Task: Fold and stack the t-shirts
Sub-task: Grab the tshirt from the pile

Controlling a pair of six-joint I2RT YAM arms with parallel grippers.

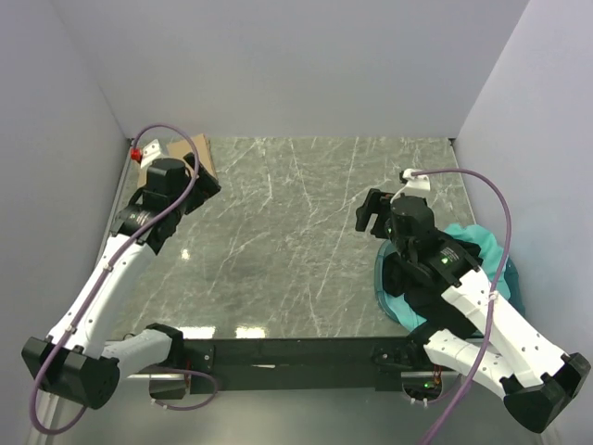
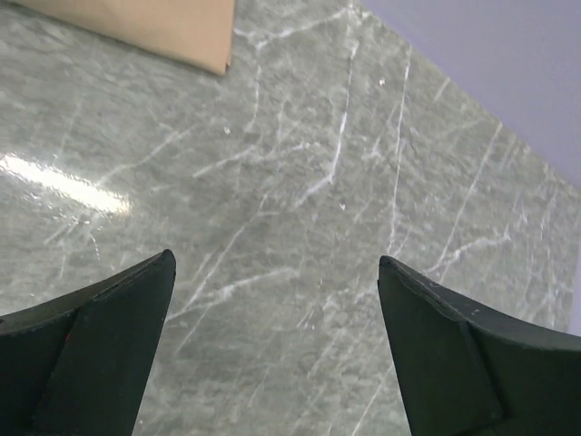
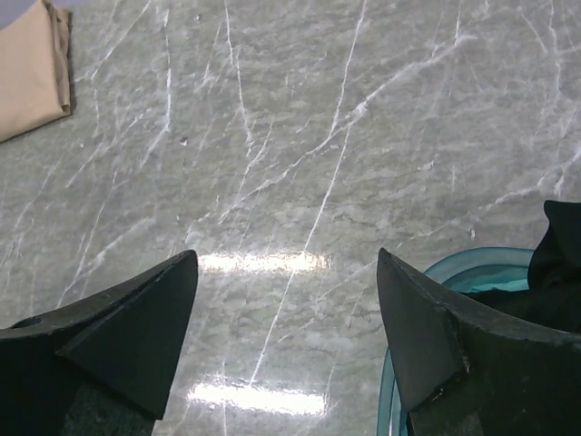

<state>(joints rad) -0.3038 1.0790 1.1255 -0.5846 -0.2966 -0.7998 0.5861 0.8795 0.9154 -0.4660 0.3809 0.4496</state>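
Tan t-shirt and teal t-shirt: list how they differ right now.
The tan t-shirt lies folded flat, straight-edged; the teal t-shirt is bunched up. The tan t-shirt rests on the table at its far left corner; the teal t-shirt sits in the blue tub at the right. Neither is gripped.

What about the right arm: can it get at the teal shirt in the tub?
Probably yes: the right claw is open right beside the tub, and the teal shirt lies only partly under a black one.
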